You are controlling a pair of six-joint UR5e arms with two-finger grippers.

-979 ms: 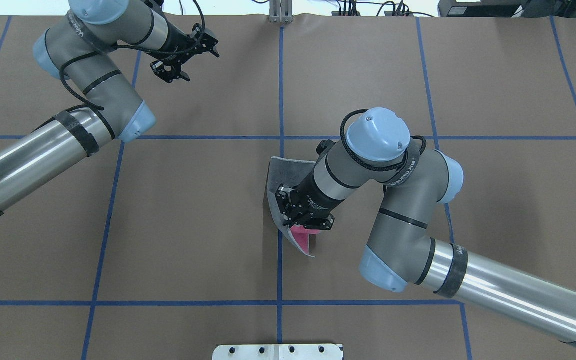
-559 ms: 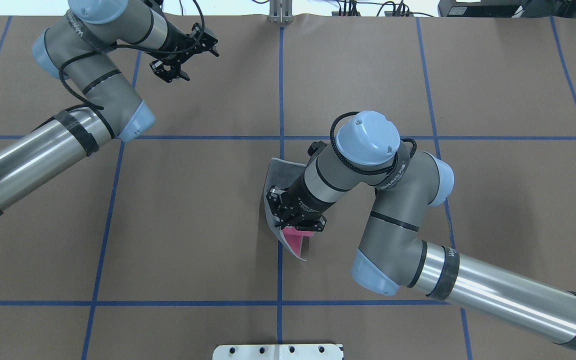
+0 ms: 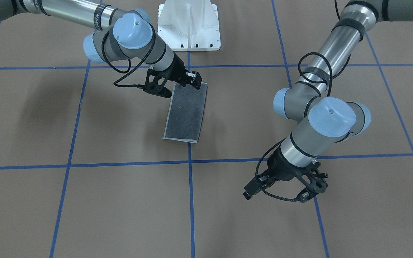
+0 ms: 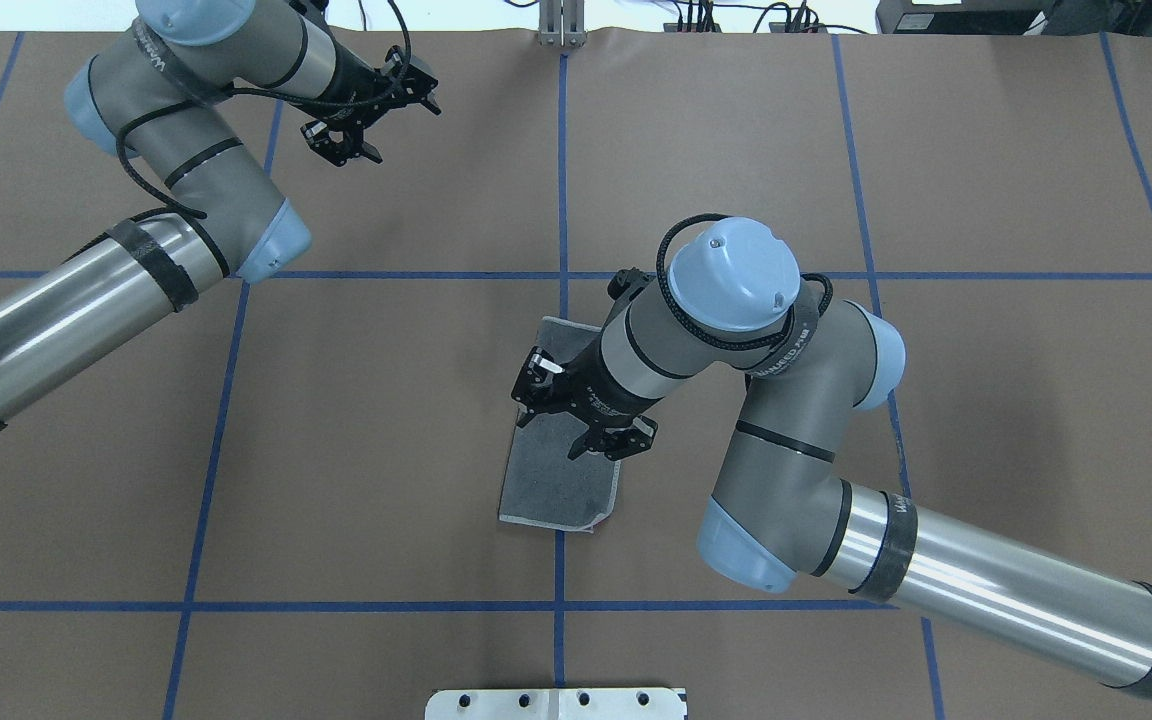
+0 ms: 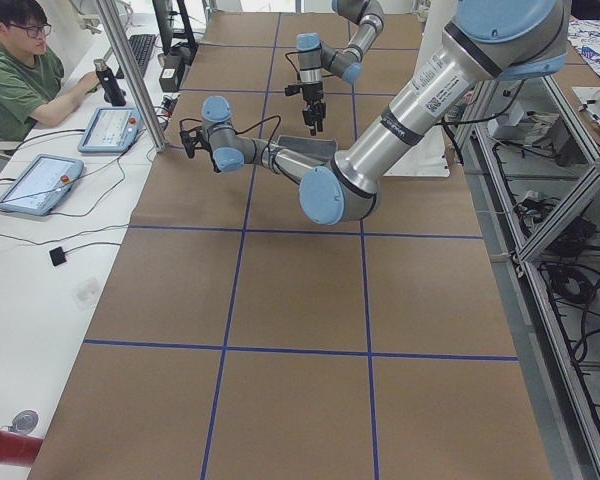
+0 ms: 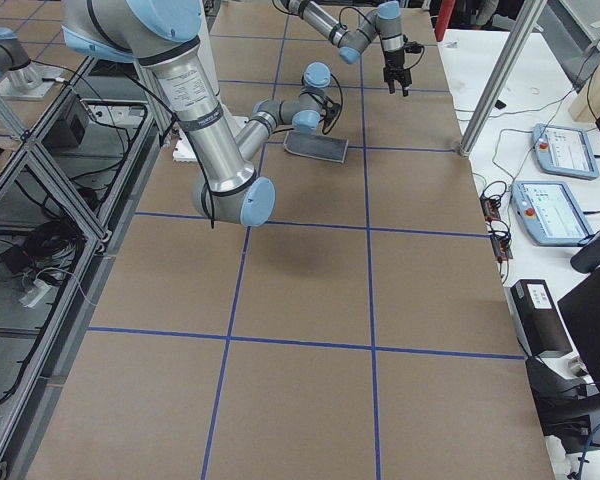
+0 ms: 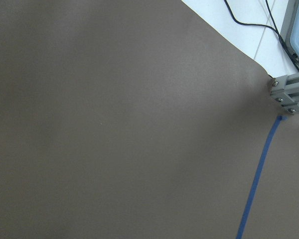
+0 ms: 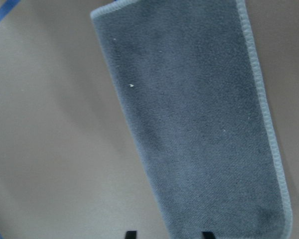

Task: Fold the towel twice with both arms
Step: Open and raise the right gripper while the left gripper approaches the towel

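Front-facing view: the towel [image 3: 185, 114] lies flat near the middle of the table [image 3: 48, 200], a narrow strip with its dark grey face up, apparently folded once. The right gripper [image 3: 176, 86] hovers above it, fingers spread, holding nothing. The left gripper [image 3: 281, 190] hangs well apart, open and empty.

Overhead view: a pink sliver shows at the strip's robot-side corner.

Right wrist view: two fingertips [image 8: 131, 234] sit apart, grey cloth beyond them. The second fold looks not yet done.

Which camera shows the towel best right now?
Exterior front-facing: the towel lies nearly whole, grey face up. Overhead has the right arm covering much of it; the right wrist view crops one end; side views show it small.
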